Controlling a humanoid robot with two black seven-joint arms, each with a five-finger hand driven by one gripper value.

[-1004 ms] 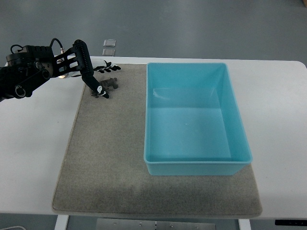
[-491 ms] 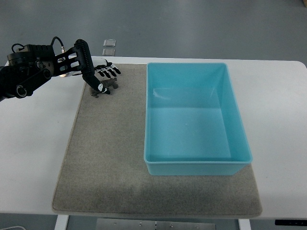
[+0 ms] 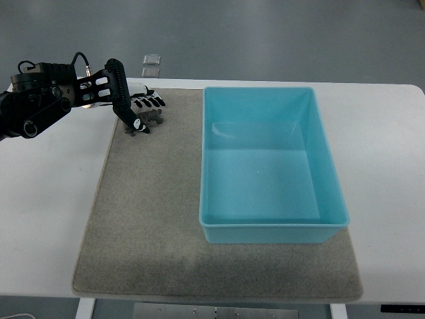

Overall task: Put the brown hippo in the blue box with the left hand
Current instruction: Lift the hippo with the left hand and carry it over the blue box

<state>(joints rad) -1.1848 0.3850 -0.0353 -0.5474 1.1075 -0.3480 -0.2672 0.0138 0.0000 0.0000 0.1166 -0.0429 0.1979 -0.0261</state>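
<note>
Left hand (image 3: 136,109) has closed in since a second ago, fingers now curled around the hippo (image 3: 147,119); toy sits on the mat's (image 3: 146,219) far-left corner, left of the blue box (image 3: 265,163); probably light, rigid (small, so grip the body)

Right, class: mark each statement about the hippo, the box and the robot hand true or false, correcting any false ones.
1. The blue box holds nothing. True.
2. The brown hippo lies inside the box. False: it sits on the grey mat, left of the box.
3. The left robot hand is at the hippo, fingers around it. True.
4. The box stands directly on the white table. False: it rests on the mat.
5. A right robot hand reaches in. False: none is visible.
</note>
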